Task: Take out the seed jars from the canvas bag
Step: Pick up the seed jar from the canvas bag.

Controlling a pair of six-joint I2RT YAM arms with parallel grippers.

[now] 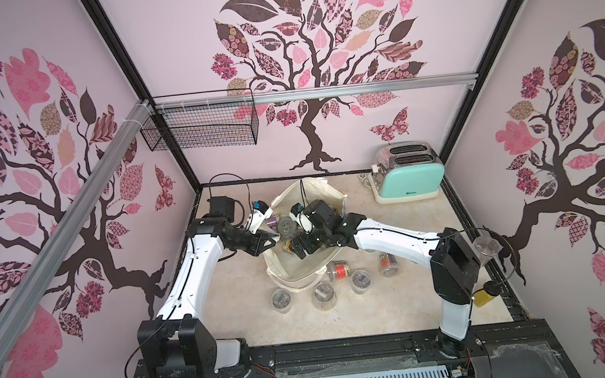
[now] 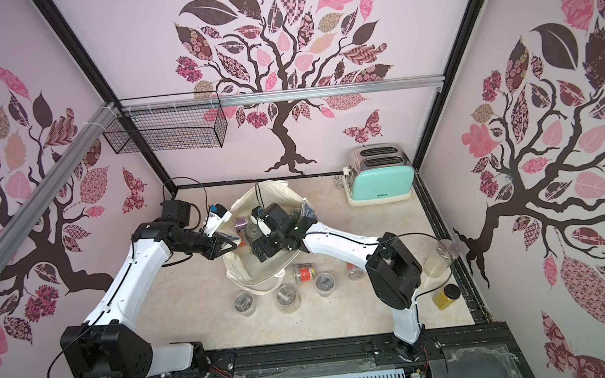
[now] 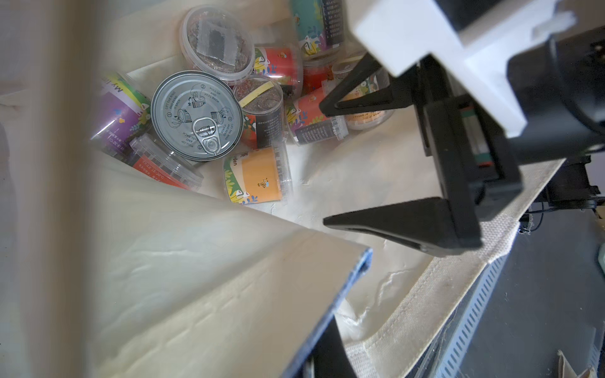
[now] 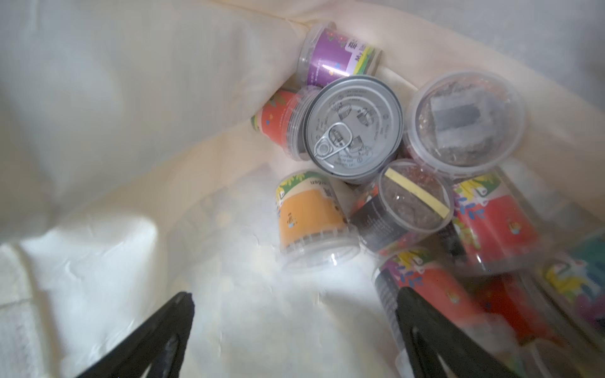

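"PEEL BACK" lid [image 3: 197, 115] among seed jars [image 3: 258, 173]

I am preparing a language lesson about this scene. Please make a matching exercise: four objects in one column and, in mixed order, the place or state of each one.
Objects:
1. pull-tab can
2. orange-labelled seed jar
3. mint-green toaster
4. black wire basket

Places or states:
A. hangs above the table
B. lies on its side in the canvas bag
C. stands upright outside the bag
D. rests in the bag, silver lid showing

Pairs: 1-D, 2-B, 3-C, 4-A
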